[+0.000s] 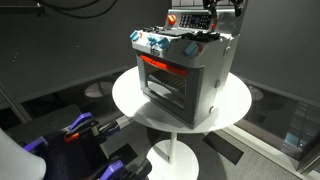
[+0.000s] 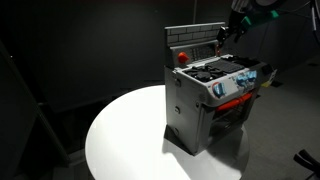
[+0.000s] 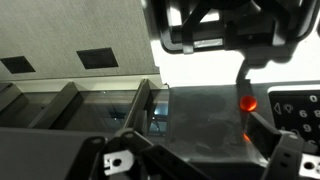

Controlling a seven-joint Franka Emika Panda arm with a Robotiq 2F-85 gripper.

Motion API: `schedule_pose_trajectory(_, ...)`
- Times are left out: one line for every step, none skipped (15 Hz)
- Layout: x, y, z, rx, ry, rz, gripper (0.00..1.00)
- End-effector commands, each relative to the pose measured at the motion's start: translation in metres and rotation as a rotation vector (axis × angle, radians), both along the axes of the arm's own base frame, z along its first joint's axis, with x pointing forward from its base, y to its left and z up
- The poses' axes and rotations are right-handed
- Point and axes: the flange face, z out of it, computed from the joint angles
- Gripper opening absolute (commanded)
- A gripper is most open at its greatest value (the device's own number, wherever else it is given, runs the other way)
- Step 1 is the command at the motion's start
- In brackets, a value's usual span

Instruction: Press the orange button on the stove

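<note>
The toy stove [image 1: 185,70] stands on a round white table [image 1: 130,100]; it also shows in an exterior view [image 2: 205,100]. Its small orange button [image 1: 171,18] sits on the upright back panel above the burners, seen in both exterior views [image 2: 181,56]. In the wrist view the orange button [image 3: 247,102] glows against the dark panel. My gripper [image 1: 214,14] hangs over the stove's back edge, some way to the side of the button, also in an exterior view [image 2: 222,38]. Its fingers [image 3: 232,140] look open and empty.
The stove front has blue knobs [image 2: 240,82] and an orange handle above the oven window [image 1: 160,67]. Purple clamps on a dark stand sit beside the table. A grey floor with dark patches shows in the wrist view.
</note>
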Motion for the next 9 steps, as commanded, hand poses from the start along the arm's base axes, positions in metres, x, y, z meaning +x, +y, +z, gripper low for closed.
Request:
schedule_pose_trajectory(0.013, -0.002, 0.003, 0.003, 0.006, -0.01, 1.0)
schedule_pose_trajectory(0.014, -0.003, 0.003, 0.002, 0.006, -0.011, 1.0)
schedule_pose_trajectory(0.015, -0.004, 0.003, 0.001, 0.008, -0.012, 1.0)
schedule_pose_trajectory(0.014, -0.004, 0.004, 0.003, 0.011, -0.013, 1.0)
schedule_pose_trajectory(0.013, -0.004, 0.004, 0.006, 0.018, -0.015, 1.0)
schedule_pose_trajectory(0.01, -0.003, 0.005, 0.009, 0.029, -0.018, 1.0)
schedule_pose_trajectory(0.006, -0.002, 0.006, 0.012, 0.04, -0.019, 1.0)
schedule_pose_trajectory(0.003, -0.001, 0.006, 0.021, 0.053, -0.019, 1.0)
schedule_pose_trajectory(-0.002, 0.001, 0.007, 0.029, 0.068, -0.019, 1.0)
